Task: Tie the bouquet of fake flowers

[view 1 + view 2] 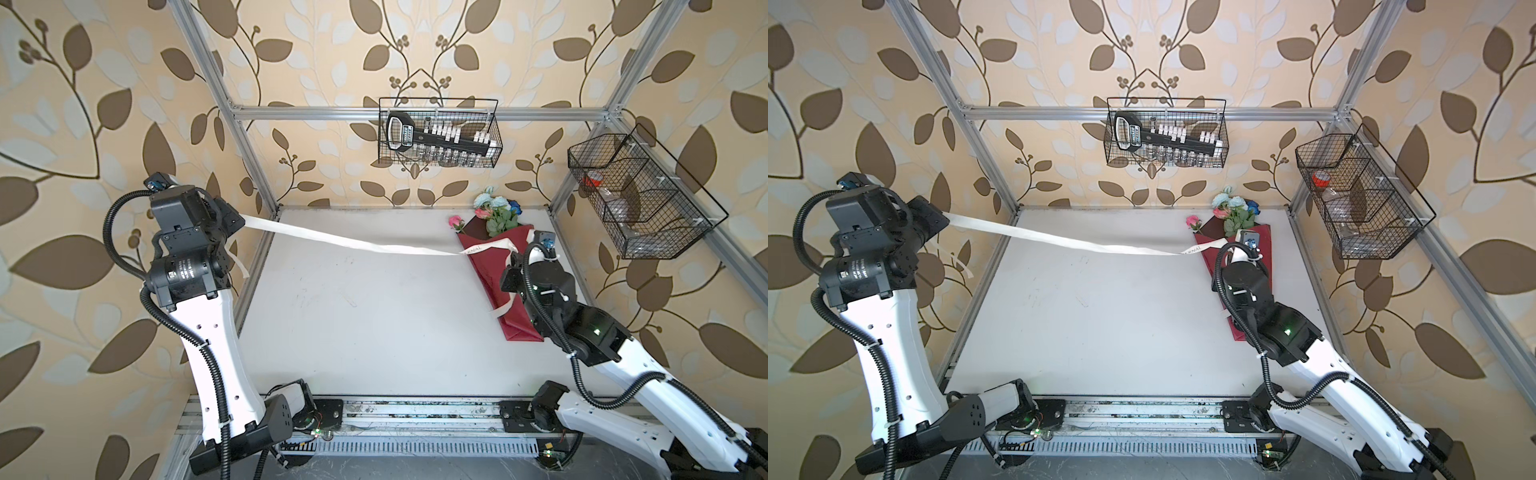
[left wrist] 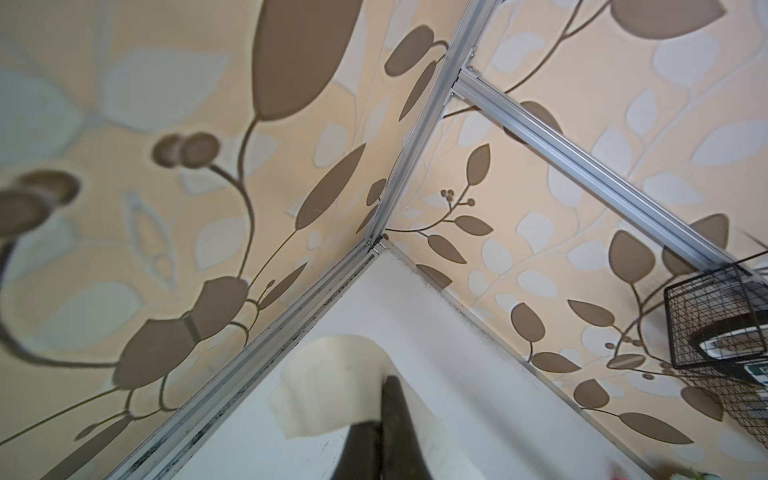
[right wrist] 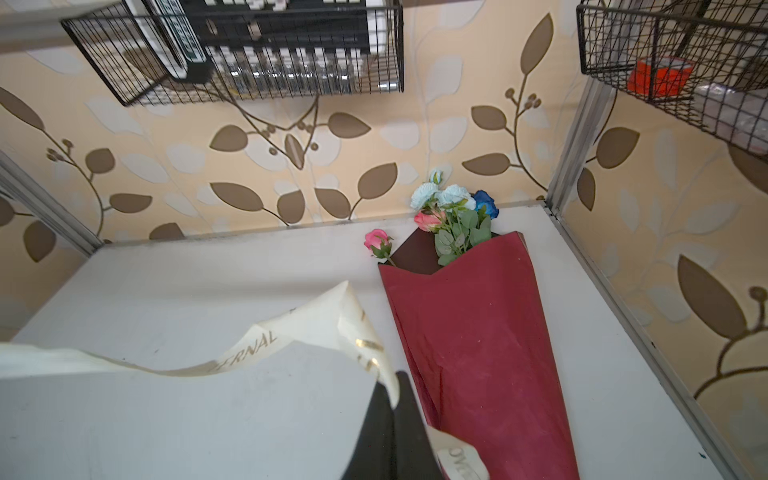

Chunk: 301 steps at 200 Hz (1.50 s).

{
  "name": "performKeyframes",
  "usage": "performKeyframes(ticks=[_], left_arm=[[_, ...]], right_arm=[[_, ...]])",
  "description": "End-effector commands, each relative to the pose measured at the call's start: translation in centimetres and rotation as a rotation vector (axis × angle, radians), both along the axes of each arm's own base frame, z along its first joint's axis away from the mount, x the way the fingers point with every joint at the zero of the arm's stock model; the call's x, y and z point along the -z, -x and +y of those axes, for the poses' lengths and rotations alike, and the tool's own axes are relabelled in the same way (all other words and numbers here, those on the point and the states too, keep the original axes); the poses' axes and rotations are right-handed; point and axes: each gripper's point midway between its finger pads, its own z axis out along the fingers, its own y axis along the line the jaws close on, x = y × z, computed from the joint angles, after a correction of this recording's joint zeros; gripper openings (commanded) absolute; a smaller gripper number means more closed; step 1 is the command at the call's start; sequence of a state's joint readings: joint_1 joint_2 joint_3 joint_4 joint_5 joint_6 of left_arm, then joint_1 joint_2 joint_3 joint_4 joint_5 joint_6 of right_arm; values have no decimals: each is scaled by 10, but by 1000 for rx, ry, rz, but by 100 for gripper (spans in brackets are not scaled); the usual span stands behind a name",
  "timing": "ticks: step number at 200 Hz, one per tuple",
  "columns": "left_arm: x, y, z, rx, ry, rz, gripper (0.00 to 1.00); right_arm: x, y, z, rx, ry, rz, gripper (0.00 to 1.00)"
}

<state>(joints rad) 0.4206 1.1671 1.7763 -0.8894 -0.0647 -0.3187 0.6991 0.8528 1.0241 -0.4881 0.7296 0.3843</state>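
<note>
Nearest the lens, found the left arm (image 1: 189,328) reared up from the front rail (image 1: 415,415), wrist lifted high by the left edge of the white surface (image 1: 353,332). Saw that surface bare through the middle, lightly scuffed, fenced by an aluminium frame (image 1: 415,113) and walled on three sides with cream wallpaper (image 1: 83,124) printed in brown and pale leaves. Noted a black wire basket (image 1: 438,99) hung on the back rail, carrying a black tool rack (image 1: 440,139) with white pieces, and a second wire basket (image 1: 665,247) on the right wall with a red item (image 1: 1319,178) inside. Found the bouquet of fake flowers (image 1: 496,212) lying in the far right corner of the surface, blooms toward the back wall, stems tucked into a dark red wrapping sheet (image 1: 488,274), one pink bloom out beside the sheet's left lip. Saw the left end effector (image 1: 241,219) clenched on a cream ribbon (image 1: 353,243), a short tail dangling below it. Followed the ribbon, drawn nearly straight and clear of the surface, across to the sheet's upper part and into the right end effector (image 3: 392,390), likewise clenched on it, hovering high over the sheet. Noted the right arm (image 1: 665,399) stretched forward and high from the rail, wrist nearly level over the sheet, a loose ribbon end trailing across the red paper. Contact between taut ribbon and sheet: could not tell.
</note>
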Motion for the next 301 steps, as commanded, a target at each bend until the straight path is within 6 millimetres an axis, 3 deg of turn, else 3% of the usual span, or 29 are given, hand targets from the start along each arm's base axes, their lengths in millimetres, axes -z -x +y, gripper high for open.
performKeyframes(ticks=[1, 13, 48, 60, 67, 79, 96, 115, 140, 166, 189, 203, 225, 243, 258, 281, 301], left_arm=[[23, 2, 21, -79, -59, 89, 0], [52, -16, 32, -91, -40, 154, 0], [148, -70, 47, -55, 92, 310, 0], [184, -85, 48, -39, 150, 340, 0], [215, -95, 48, -29, 201, 391, 0], [248, -105, 48, -21, 253, 437, 0], [284, -118, 49, -26, 318, 481, 0], [308, -131, 50, -23, 358, 511, 0], [320, -142, 57, -36, 360, 523, 0], [326, -151, 54, -22, 391, 524, 0], [332, -156, 50, -8, 418, 530, 14], [338, -156, 50, -17, 439, 556, 22], [341, -156, 45, -4, 466, 573, 52], [335, -151, 42, -4, 471, 572, 60], [325, -144, 36, -3, 472, 560, 75], [309, -132, 12, 37, 501, 523, 98], [304, -120, -20, 99, 537, 492, 99]], right_arm=[[23, -10, 14, -48, 69, 107, 0], [42, -25, 16, -37, 106, 176, 0], [121, -77, 25, -62, 146, 424, 0], [144, -90, 27, -71, 141, 485, 0], [154, -95, 29, -82, 139, 513, 0], [174, -105, 33, -96, 144, 561, 0], [194, -116, 33, -96, 153, 611, 0], [211, -125, 33, -93, 157, 657, 0], [222, -133, 40, -125, 131, 672, 0], [226, -148, 55, -189, 112, 664, 7], [234, -167, 57, -184, 131, 674, 9], [244, -174, 51, -158, 145, 699, 21], [255, -177, 37, -104, 152, 729, 26], [252, -173, 29, -76, 130, 730, 35], [243, -165, 28, -79, 106, 716, 42], [235, -142, 41, -148, 14, 703, 42], [241, -112, 61, -227, -72, 707, 42]])
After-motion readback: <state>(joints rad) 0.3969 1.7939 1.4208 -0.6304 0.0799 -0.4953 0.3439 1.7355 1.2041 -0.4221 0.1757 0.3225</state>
